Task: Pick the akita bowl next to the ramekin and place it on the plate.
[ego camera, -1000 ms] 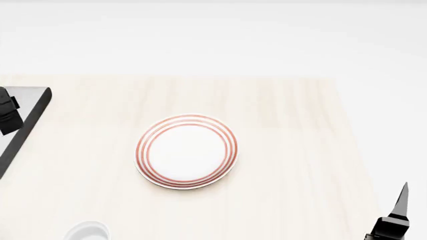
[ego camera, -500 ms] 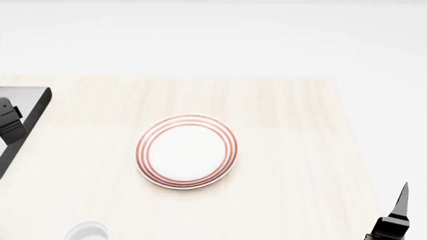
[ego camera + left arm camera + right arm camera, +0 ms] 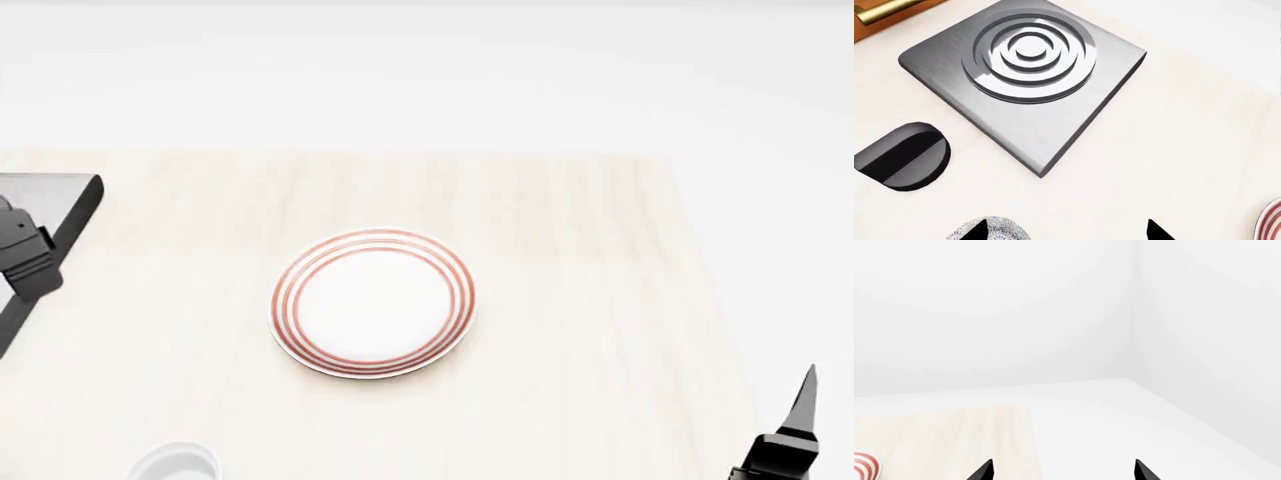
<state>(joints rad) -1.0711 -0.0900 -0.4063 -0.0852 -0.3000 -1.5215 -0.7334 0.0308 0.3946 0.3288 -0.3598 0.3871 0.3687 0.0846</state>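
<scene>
The plate, white with red rings, lies in the middle of the wooden table. The ramekin, a plain white cup, shows at the head view's bottom left edge. One grey speckled akita bowl peeks in beside a fingertip of my left gripper. That gripper is open and holds nothing. No ramekin shows beside this bowl, so I cannot tell which bowl it is. My right gripper hangs open and empty over the table's right edge, with the plate's rim off to one side.
A dark grey stove slab with a ringed burner lies beyond the left gripper, and a black round knob sits beside it. The slab's corner and my left arm show at the table's left edge. The table ends at the right.
My left arm has slid toward the near side along the head view's left edge. The plate, the ramekin and the right arm have not moved.
</scene>
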